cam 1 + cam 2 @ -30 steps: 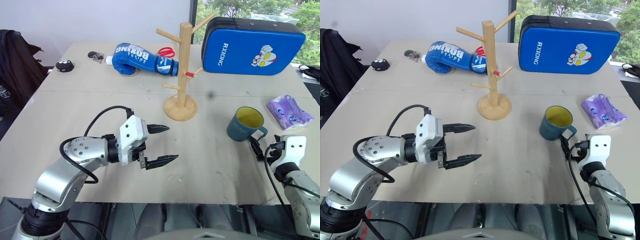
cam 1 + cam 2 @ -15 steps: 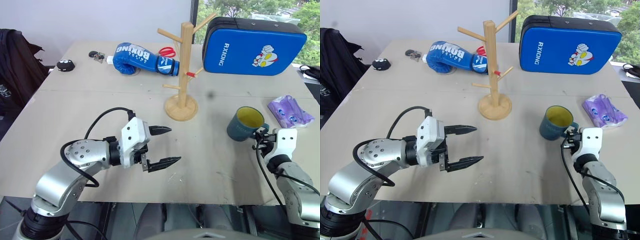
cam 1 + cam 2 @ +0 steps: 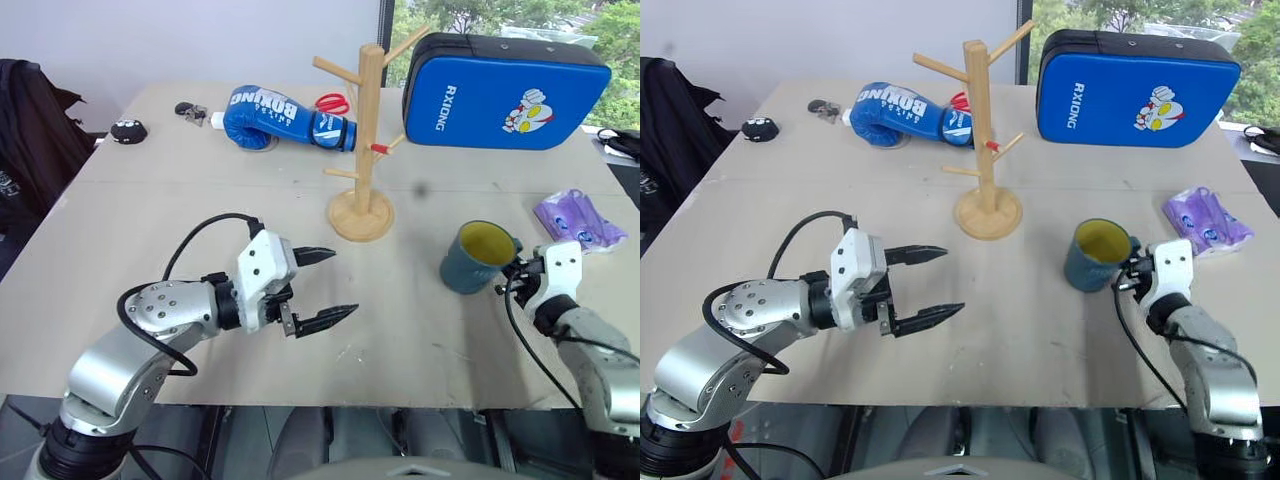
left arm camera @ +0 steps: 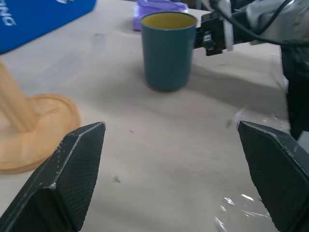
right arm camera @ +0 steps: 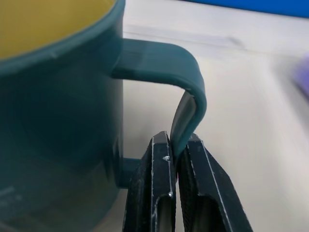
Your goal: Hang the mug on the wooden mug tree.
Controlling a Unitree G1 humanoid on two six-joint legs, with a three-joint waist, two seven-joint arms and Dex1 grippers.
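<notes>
The right gripper (image 5: pixel 177 193) has its two fingers pinched on the lower part of the handle of the mug (image 3: pixel 476 256); one finger sits inside the loop, the other outside. The mug is upright, just ahead of those fingertips, over the table (image 3: pixel 180 200). The mug tree (image 3: pixel 364 150) stands well apart from them, further back and to their left, with no mug on its pegs. The left gripper (image 3: pixel 322 288) hangs with fingers spread wide, nothing between them.
</notes>
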